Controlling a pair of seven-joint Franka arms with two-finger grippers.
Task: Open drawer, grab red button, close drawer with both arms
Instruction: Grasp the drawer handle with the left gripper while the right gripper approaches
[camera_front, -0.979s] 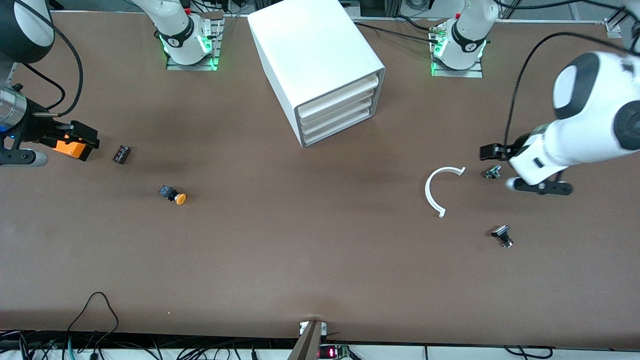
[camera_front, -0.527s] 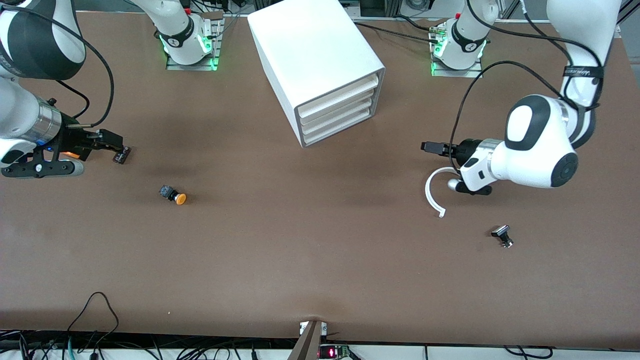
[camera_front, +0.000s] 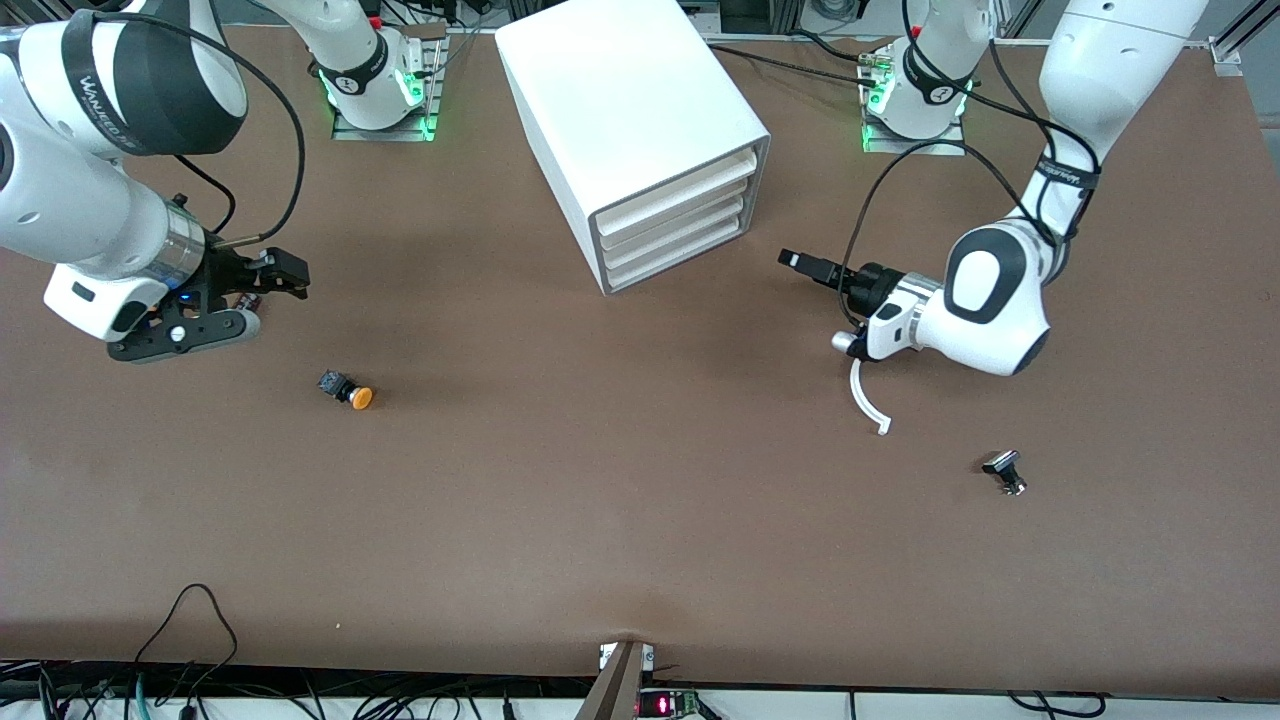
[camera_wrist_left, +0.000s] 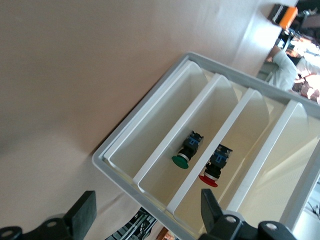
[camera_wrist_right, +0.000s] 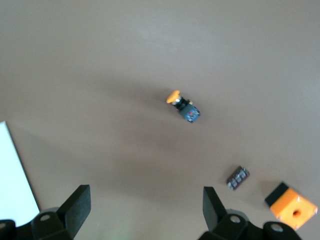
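Evidently both arms had swung inward over the last second. The left gripper had come from the left arm's end of the table and now hung over bare tabletop, pointing at the front of the cabinet, fingers spread wide and holding nothing. Its wrist camera looked straight into the four stacked trays ahead of those fingers. The red button lay in one drawer, with a green button in the tray next to it. From the front camera all four drawers sat flush in the frame, none pulled out. The white curved piece lay partly under the left arm's wrist.

The right gripper had moved in from the table's edge and now hovered wide and empty above a small dark chip. An orange box sat close beside that chip, and the orange-capped button lay a little way off.

Judging from this, the opening step was only starting: the left arm looked lined up to approach a drawer front, and nothing had yet been grasped.
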